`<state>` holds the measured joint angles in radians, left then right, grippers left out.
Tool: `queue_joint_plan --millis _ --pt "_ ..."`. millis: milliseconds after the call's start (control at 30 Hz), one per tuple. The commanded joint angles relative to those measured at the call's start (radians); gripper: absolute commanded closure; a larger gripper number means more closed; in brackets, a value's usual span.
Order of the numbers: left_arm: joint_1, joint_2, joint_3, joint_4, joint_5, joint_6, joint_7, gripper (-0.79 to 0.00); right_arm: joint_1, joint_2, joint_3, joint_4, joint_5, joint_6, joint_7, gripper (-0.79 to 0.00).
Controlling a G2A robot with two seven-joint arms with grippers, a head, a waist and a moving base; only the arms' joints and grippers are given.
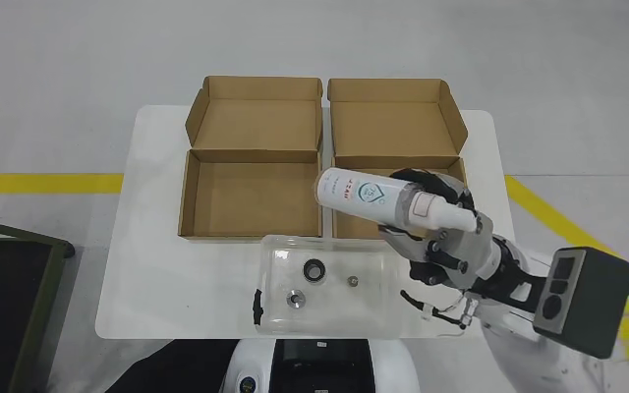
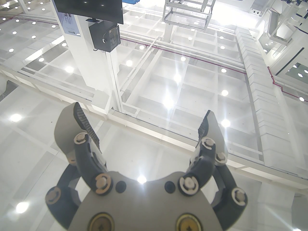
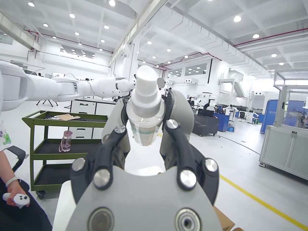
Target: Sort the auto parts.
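- A clear plastic tray [image 1: 378,295] sits at the lower centre of the top view, on the near edge of the white table [image 1: 147,246].
- Three small parts lie apart from one another in the tray. A black ring [image 1: 314,268] is toward the middle, a round metal piece [image 1: 294,298] is lower and to its left, and a small nut [image 1: 353,281] is to the ring's right.
- Right of centre in the top view, the right gripper [image 1: 425,208] hangs above the tray's far right corner and the front edge of the box behind it.
- Its fingers are clamped on a white spray bottle [image 1: 364,192] near the neck.
- The bottle lies almost flat in the air. Its body points toward the frame's centre and its cap toward the right.
- In the right wrist view the same bottle [image 3: 145,102] is pinched between the two fingers of the right gripper [image 3: 146,106], cap pointing toward the camera.
- The left gripper [image 2: 143,121] shows in its own wrist view with its fingers spread wide and nothing between them, aimed up at the ceiling.
- Behind the tray, at the centre of the top view, the left cardboard box [image 1: 251,201] stands open with its lid folded back.
- The right cardboard box [image 1: 393,126] is just beside it, right of centre, also open with its lid back. Its front part is covered by the bottle and gripper.
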<state>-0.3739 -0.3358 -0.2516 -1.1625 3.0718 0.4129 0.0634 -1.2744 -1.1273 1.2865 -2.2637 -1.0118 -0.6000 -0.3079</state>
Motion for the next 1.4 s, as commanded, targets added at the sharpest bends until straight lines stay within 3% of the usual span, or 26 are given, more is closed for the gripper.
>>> queue_joint_plan --millis 0,433,733,1100,1367 --pt "0.000 0.000 0.000 0.000 0.000 0.000 0.000 -0.785 0.005 -0.002 -0.003 0.002 0.004 0.004 -0.012 0.000" --pt "0.000 0.000 0.000 0.000 0.000 0.000 0.000 -0.785 -0.024 -0.007 -0.027 0.047 -0.065 -0.021 0.008 0.000" --pt "0.000 0.000 0.000 0.000 0.000 0.000 0.000 -0.785 -0.009 -0.012 -0.093 0.182 -0.098 -0.036 0.090 0.000" --pt "0.000 0.000 0.000 0.000 0.000 0.000 0.000 -0.785 0.002 -0.008 -0.096 0.264 -0.175 -0.021 0.278 0.000" --pt "0.000 0.000 0.000 0.000 0.000 0.000 0.000 -0.785 0.008 -0.005 -0.083 0.333 -0.205 -0.010 0.348 0.000"
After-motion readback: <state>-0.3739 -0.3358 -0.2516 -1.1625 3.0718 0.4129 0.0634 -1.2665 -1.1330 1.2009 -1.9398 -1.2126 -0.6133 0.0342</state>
